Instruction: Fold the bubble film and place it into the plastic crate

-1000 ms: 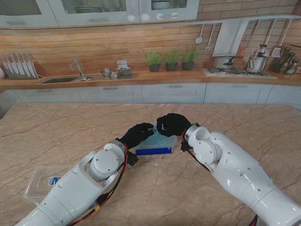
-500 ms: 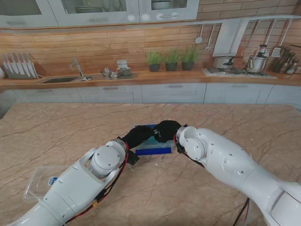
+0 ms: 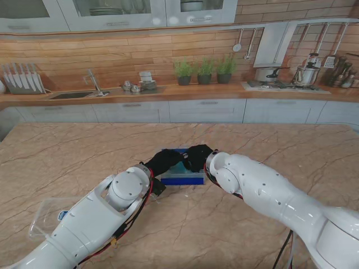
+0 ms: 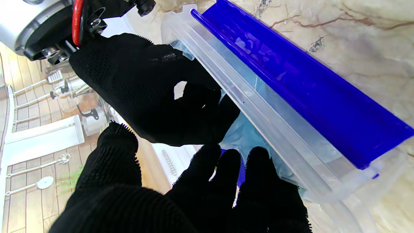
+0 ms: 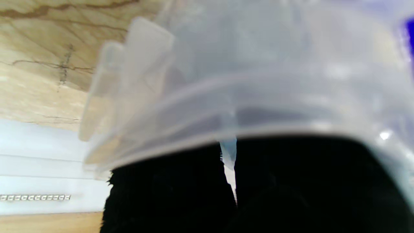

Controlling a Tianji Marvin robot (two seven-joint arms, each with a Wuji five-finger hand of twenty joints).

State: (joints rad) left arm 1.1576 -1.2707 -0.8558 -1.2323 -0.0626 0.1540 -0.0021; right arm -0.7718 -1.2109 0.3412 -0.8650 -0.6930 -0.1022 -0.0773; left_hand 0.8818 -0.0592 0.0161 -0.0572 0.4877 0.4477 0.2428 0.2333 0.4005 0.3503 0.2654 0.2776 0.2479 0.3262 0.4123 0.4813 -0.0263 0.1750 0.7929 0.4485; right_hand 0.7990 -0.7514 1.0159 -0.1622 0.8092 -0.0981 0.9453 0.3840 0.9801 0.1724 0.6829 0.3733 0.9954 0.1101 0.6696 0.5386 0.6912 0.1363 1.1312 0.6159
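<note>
- The crate (image 3: pixel 182 175), clear with a blue side, sits near the middle of the worktop (image 3: pixel 67 151), well away from every edge.
- The film (image 4: pixel 245 136) — pale blue — lies inside the crate, just within its near wall, right under both hands.
- The left hand (image 3: pixel 163 159) reaches over the crate's left end; in its wrist view its fingers (image 4: pixel 258 181) are held part open above the film, not pressing on it, as far as I can tell.
- The right hand (image 3: pixel 197 156) comes over the right end, fingers dipped into the crate, touching the film — whether it pinches any of it I cannot tell.
- The right wrist view is blurred: crate rim (image 5: pixel 226 106) close up, a sliver of film between two dark fingers (image 5: pixel 168 187).
- A clear lid (image 3: pixel 47 216) lies by the worktop's near left corner, beside the left arm.
- Open worktop lies all round the crate.
</note>
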